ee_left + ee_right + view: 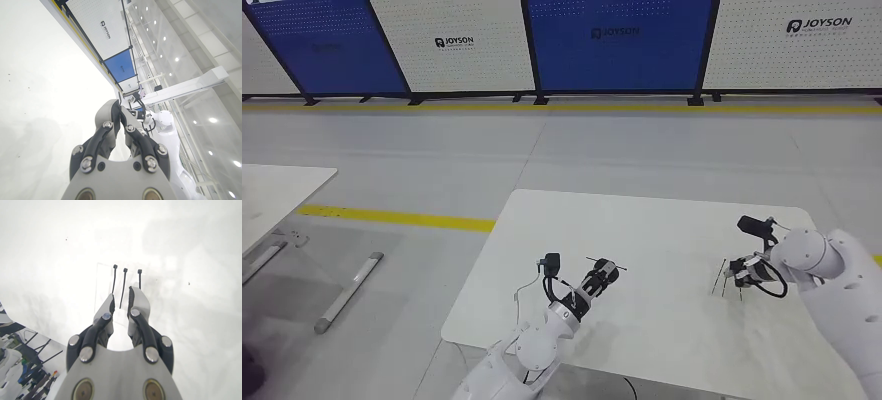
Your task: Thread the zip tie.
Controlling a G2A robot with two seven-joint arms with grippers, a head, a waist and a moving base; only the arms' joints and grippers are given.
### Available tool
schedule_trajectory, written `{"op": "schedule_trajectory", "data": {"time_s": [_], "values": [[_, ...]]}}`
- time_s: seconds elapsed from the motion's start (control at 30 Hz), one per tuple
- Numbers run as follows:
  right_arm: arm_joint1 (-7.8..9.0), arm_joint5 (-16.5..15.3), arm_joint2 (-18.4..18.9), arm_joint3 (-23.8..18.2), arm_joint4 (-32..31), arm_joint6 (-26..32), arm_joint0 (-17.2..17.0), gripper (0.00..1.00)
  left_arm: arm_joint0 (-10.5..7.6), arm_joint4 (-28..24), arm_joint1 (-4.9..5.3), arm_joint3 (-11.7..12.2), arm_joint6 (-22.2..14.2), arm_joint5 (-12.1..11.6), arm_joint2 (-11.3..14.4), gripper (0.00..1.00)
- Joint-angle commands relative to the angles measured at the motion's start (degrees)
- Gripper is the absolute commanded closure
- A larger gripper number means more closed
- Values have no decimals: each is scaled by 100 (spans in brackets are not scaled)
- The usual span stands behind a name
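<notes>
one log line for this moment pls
left gripper: shut on zip tie | right gripper: open above three ties upright in clear holder on table | threading: not yet started

We see blue and white panels [617, 45] at twelve o'clock, grey floor [442, 150], and a yellow line [392, 217] at nine o'clock of our white surface [672, 230].

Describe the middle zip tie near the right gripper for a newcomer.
On the white table, three black zip ties stand side by side ahead of the open right gripper. The middle zip tie is the one flanked on both sides, its tail showing between the fingers.
</notes>
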Motion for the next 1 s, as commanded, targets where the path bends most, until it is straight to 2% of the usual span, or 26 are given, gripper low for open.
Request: {"op": "schedule_trajectory", "data": {"time_s": [0.0,0.33,0.57,0.97], "values": [[-41,-19,-73,129,21,-3,79,79,0,0,0,0,0,0,0,100],[-226,-68,-361,665,76,-31,387,79,0,0,0,0,0,0,0,100],[-348,-59,-539,966,61,-38,557,83,0,0,0,0,0,0,0,100],[-552,-108,-770,1450,72,-62,832,80,0,0,0,0,0,0,0,100]]}}
